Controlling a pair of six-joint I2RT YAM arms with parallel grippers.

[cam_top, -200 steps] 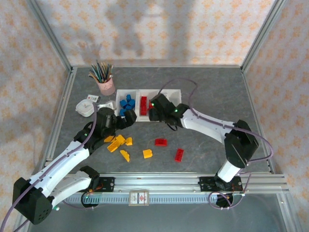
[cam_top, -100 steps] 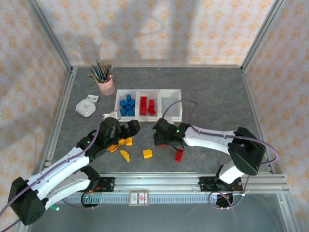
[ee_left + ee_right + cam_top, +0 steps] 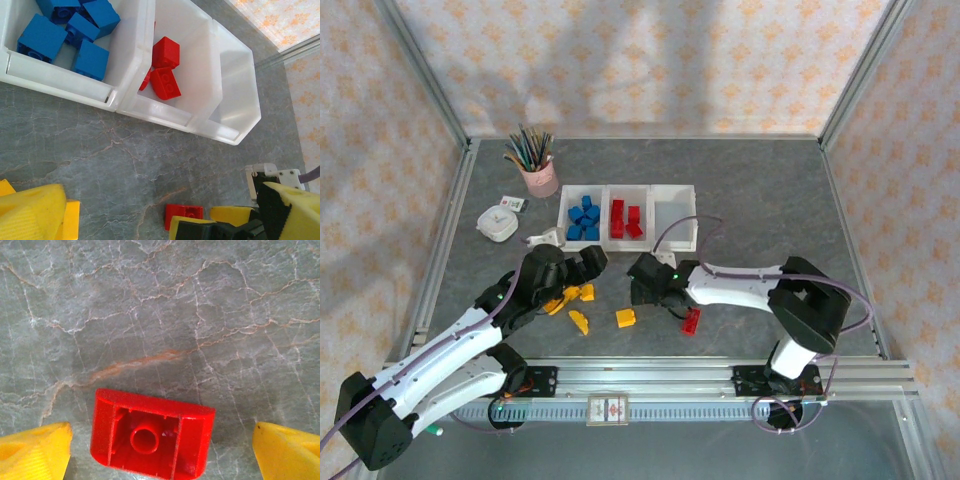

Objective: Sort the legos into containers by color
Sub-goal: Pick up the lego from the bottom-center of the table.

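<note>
Right wrist view has the right gripper wide open, one yellow fingertip on each side of a red lego that lies hollow side up on the table (I see no contact), and both tips are cut by the frame. The left gripper is spread too and holds nothing. Blue legos lie in the containers, while the yellow legos are partly hidden by the left arm
</note>
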